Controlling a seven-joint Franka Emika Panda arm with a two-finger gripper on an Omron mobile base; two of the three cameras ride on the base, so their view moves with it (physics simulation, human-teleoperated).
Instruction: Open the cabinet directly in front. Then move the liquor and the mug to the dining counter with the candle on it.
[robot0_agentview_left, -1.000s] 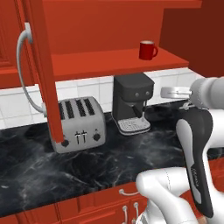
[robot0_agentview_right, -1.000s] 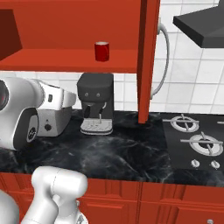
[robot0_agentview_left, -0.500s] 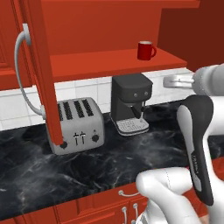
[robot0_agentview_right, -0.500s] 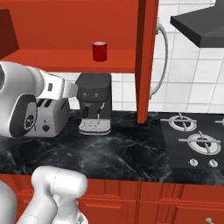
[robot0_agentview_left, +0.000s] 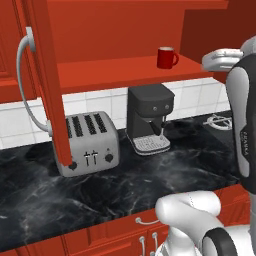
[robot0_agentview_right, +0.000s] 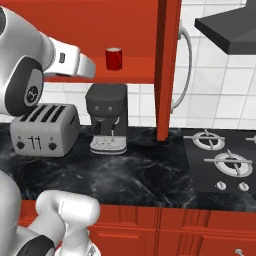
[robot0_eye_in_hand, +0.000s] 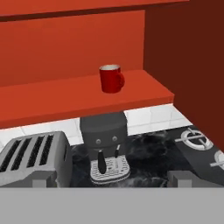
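Left base: cabinet (robot0_agentview_left: 125, 45) open, mug (robot0_agentview_left: 166, 57) upright on its red shelf, right part; toaster (robot0_agentview_left: 89, 142) & coffee machine (robot0_agentview_left: 149, 119) on wall counter (robot0_agentview_left: 100, 190) below.

Right base: mug (robot0_agentview_right: 114, 58) above coffee machine (robot0_agentview_right: 107, 117); no legible writing.

Hand: mug (robot0_eye_in_hand: 111, 78) w/ pale inside, contents unclear; gripper (robot0_eye_in_hand: 109, 179) fingers apart, holding nothing.
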